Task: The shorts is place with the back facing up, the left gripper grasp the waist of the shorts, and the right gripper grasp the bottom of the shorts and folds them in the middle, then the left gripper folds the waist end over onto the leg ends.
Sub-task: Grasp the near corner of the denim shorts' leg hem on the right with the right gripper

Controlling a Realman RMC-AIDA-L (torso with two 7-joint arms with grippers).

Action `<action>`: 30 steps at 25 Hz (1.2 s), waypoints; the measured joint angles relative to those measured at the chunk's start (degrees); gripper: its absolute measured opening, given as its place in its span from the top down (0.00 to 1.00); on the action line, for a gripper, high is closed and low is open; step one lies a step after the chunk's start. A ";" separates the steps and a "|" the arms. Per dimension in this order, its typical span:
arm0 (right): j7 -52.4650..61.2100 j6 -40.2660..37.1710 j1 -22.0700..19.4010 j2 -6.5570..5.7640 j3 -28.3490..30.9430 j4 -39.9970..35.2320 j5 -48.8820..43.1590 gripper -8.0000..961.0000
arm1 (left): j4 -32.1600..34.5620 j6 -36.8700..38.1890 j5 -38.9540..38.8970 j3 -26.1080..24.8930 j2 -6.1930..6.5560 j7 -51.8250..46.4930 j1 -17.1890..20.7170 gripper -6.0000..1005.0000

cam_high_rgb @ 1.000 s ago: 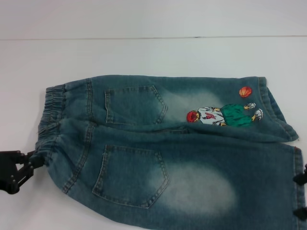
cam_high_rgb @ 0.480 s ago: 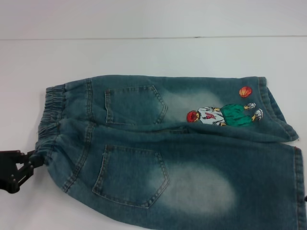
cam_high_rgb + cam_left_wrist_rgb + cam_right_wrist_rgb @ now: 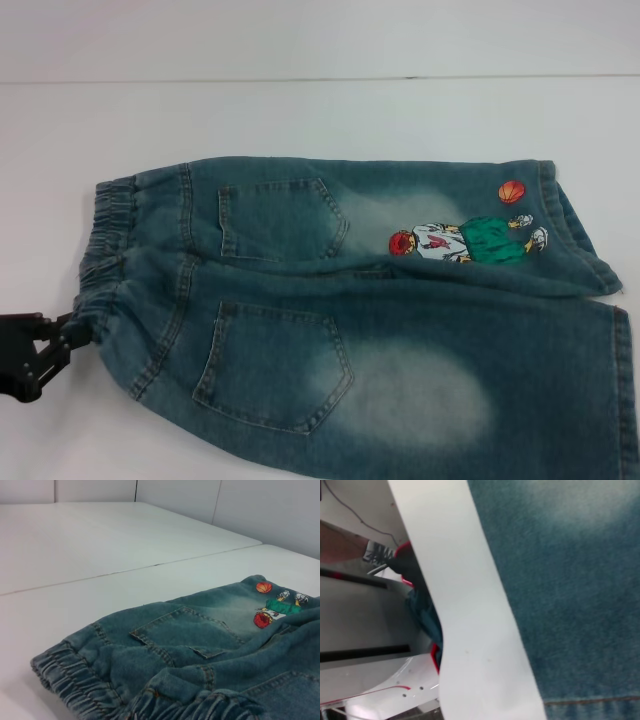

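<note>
- The shorts lie flat on the white table, back pockets up, spread across its near half
- The waist of the shorts – the ruffled elastic band – is at the robot's left; the bottom of the shorts, with the orange basketball print just beside one hem, is at the right
- The left gripper sits at the near corner of the waistband, its tips touching the gathered cloth; they have closed on it and pinch it
- The right gripper is not seen from the head; its wrist camera looks down on the near leg, a stitched hem and the table edge, so its fingers cannot be judged
- Denim this thick is likely soft but weighty – it should drape and sag between two holds rather than keep its shape
- Best holds are probably the bunched elastic and the stitched hem, where layers are thick enough to pinch without slipping
</note>
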 joint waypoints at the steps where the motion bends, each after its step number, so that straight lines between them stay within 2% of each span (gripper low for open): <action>1: 0.12 0.00 -0.19 0.01 -0.33 0.16 0.03 0.03 | 0.00 0.00 0.00 -0.01 0.01 0.00 0.00 0.88; 13: 0.02 0.01 -1.46 -0.11 -1.72 0.51 0.77 0.03 | 0.01 0.00 -0.26 -0.43 0.17 -0.03 -0.19 0.88; 21: -0.88 0.00 -1.32 -0.21 -2.42 0.39 5.41 0.03 | -0.03 -0.16 -0.31 -0.54 0.18 0.00 0.07 0.88; 30: -1.10 0.01 -1.02 -0.37 -2.00 -0.48 5.81 0.03 | -0.82 -1.57 -0.03 -0.28 0.18 0.09 0.16 0.88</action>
